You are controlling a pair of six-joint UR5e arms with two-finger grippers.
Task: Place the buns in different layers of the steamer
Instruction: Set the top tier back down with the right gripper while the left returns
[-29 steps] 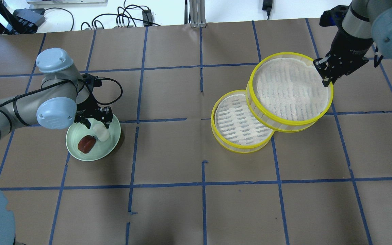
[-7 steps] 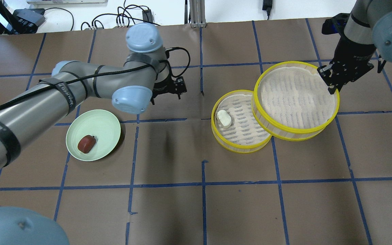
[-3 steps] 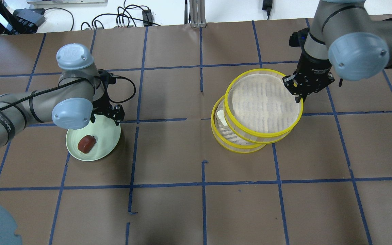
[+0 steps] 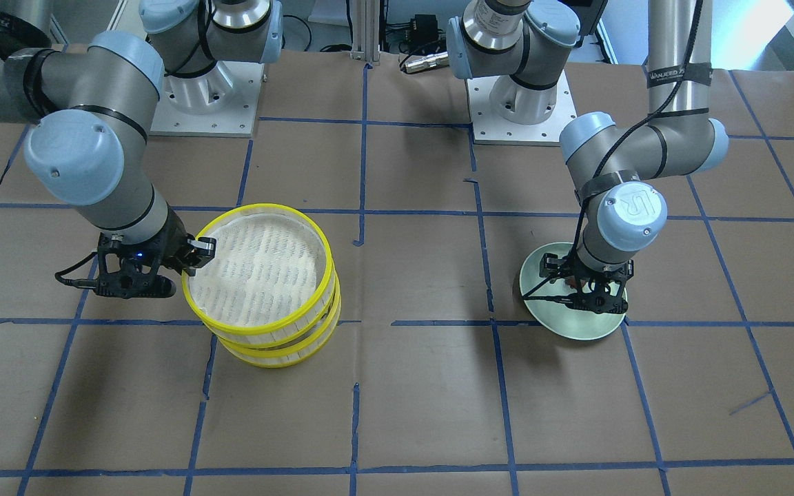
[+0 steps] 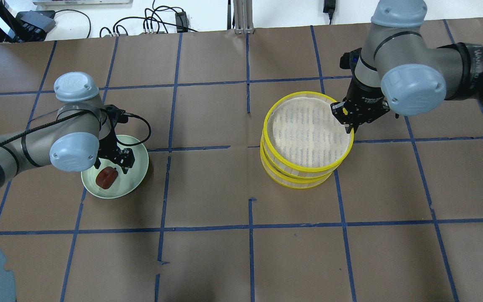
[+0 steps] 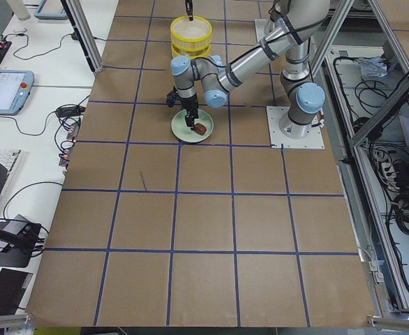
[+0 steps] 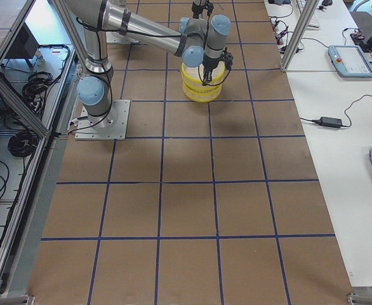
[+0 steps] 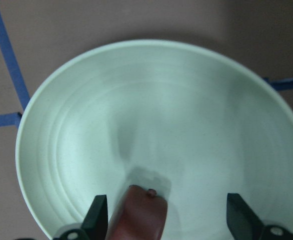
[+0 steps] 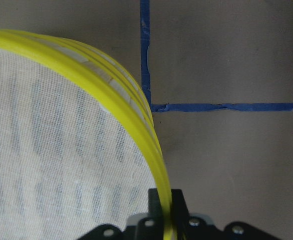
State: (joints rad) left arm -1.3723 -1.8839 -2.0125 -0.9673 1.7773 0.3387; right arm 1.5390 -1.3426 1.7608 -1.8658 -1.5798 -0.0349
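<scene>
The steamer's upper tray [image 5: 308, 126] hangs on my right gripper [image 5: 347, 125], which is shut on its yellow rim [image 9: 159, 175] at the far right. The tray sits almost squarely over the lower tray [image 5: 296, 184], both stacked in the front-facing view [image 4: 259, 269]. The white bun is hidden under the upper tray. The reddish-brown bun [image 5: 106, 178] lies on the pale green plate [image 5: 134, 151]. My left gripper [image 5: 118, 161] is open low over the plate. In the left wrist view the bun [image 8: 139, 215] sits between the fingers [image 8: 96, 215], near the left one.
Brown paper with a blue tape grid covers the table. Cables and boxes [image 5: 36, 21] lie beyond the far edge. The two arm bases [image 4: 204, 96] stand at the robot's side of the table.
My right gripper has carried the upper tray left over the lower tray, covering the white bun. My left gripper has moved nearer and lower over the plate, beside the reddish-brown bun.
</scene>
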